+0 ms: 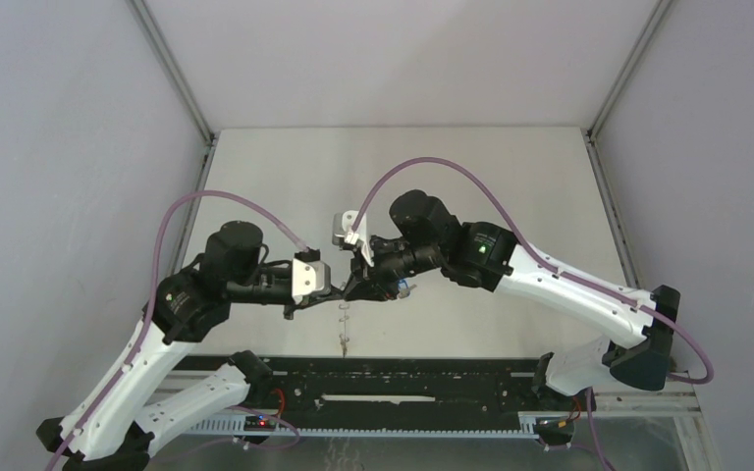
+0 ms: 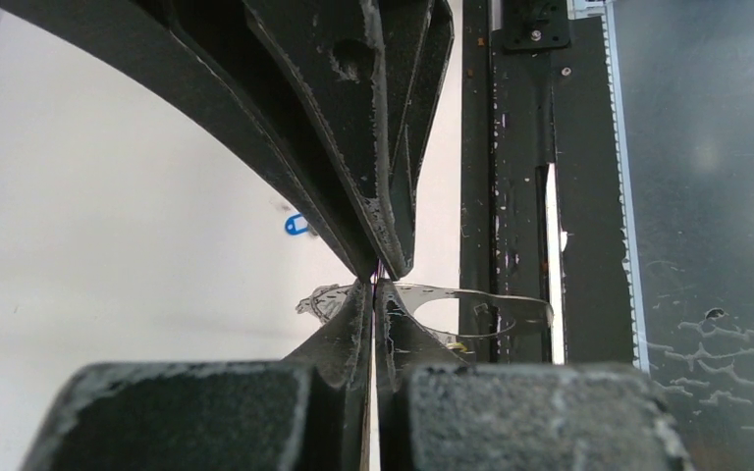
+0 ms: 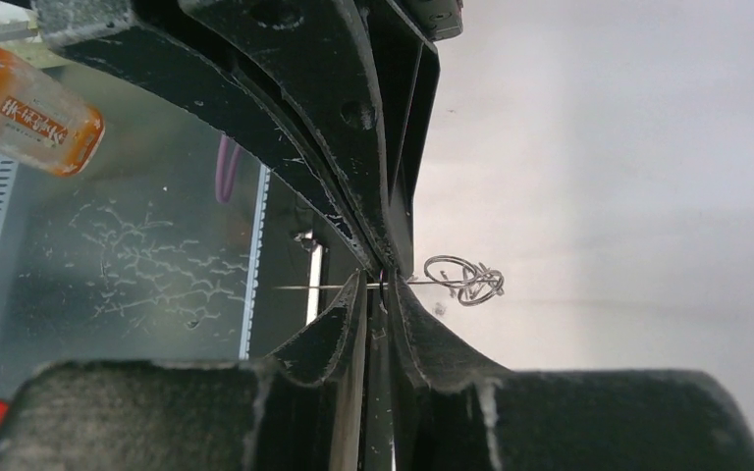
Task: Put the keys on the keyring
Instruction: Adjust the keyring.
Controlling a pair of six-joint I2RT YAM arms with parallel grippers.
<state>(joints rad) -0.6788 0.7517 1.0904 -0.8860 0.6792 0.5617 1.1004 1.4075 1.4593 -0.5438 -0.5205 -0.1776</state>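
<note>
Keyring (image 3: 471,285) — thin shiny metal wire; table (image 1: 403,177) — matt white.

Soft, even light fills the top view. The table (image 1: 285,177) reads pale, with only faint shadows below the arms (image 1: 569,285). In both wrist views the near fingers (image 2: 206,412) along the bottom are blurred, and the metal sheet (image 2: 717,196) shows dull glare.

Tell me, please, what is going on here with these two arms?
The left gripper and the right gripper meet above the middle of the white table, both on one large thin grey wire keyring. The left is shut on its hoop; the right pinches it beside the cluster of small metal loops. A small blue-headed key lies on the table, not yet on the ring.
</note>
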